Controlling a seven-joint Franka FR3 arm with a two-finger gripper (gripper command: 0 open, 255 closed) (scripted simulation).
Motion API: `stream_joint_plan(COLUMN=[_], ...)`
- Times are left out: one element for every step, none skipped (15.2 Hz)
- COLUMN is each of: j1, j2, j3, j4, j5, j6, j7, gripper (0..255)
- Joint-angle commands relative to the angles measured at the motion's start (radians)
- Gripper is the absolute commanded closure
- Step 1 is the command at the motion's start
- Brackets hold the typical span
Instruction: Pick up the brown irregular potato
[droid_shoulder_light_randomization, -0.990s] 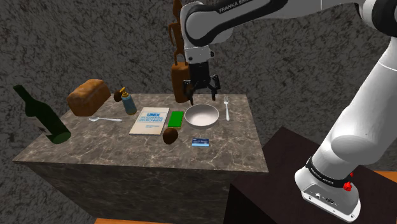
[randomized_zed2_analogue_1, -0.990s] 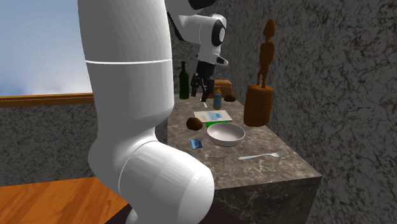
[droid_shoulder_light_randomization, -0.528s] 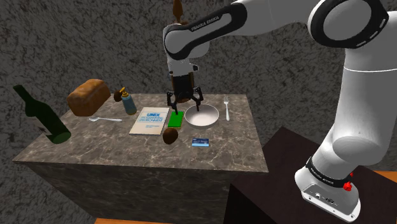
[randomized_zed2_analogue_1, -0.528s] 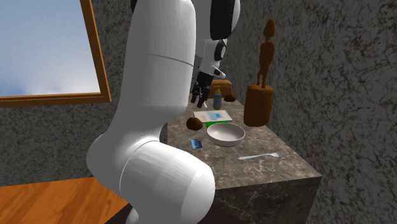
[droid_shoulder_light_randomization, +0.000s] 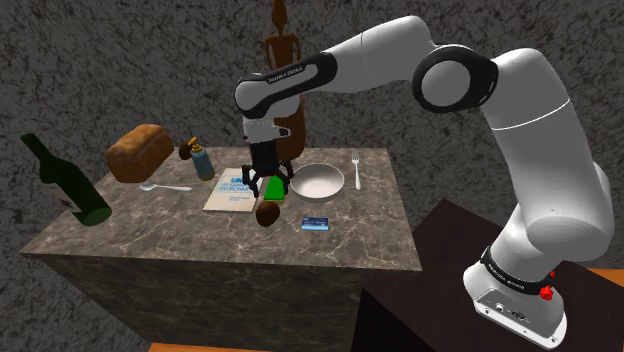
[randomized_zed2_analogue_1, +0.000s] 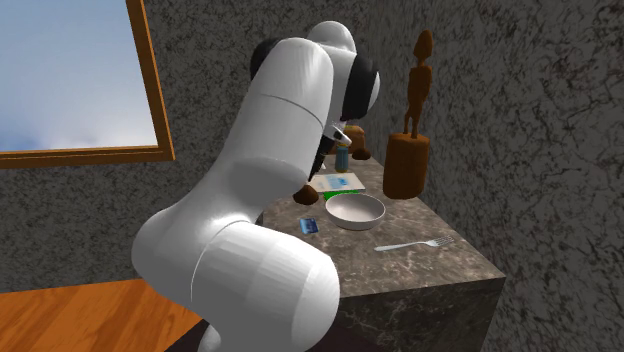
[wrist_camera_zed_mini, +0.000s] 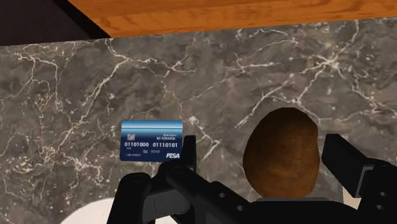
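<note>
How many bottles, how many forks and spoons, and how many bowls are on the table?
Bottles: 2, the dark green bottle and the small blue bottle
Forks and spoons: 2, the fork and the spoon
Bowls: 1, the white bowl
Total: 5

Tool (wrist_camera_zed_mini: 261, 159) spread wide over potato (wrist_camera_zed_mini: 283, 149), gaps both sides; blue card (wrist_camera_zed_mini: 153, 141) just beside it on shoulder view's right, green block (droid_shoulder_light_randomization: 276, 190), bowl (droid_shoulder_light_randomization: 320, 181), booklet (droid_shoulder_light_randomization: 228, 192) crowd the far side; near desk (droid_shoulder_light_randomization: 200, 240) strip bare.
</note>
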Motion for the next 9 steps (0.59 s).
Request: stream_joint_plan(j1=[0.014,0.022,0.026,0.027,0.027,0.028,0.028,0.029,0.030], j2=[0.104,0.159,0.188,0.193,0.199,0.205,0.211,0.218,0.224], j3=[-0.006,-0.009,-0.010,-0.010,-0.011,-0.012,-0.013,-0.014,-0.015], j4=[0.117,0.183,0.219,0.215,0.212,0.209,0.207,0.205,0.203], j5=[0.012,0.018,0.021,0.020,0.020,0.019,0.018,0.018,0.017], j6=[-0.029,-0.046,-0.056,-0.047,-0.039,-0.031,-0.023,-0.015,-0.007], j7=[0.049,0.074,0.087,0.083,0.080,0.077,0.074,0.071,0.068], gripper=[0,0,0,0,0,0,0,0,0])
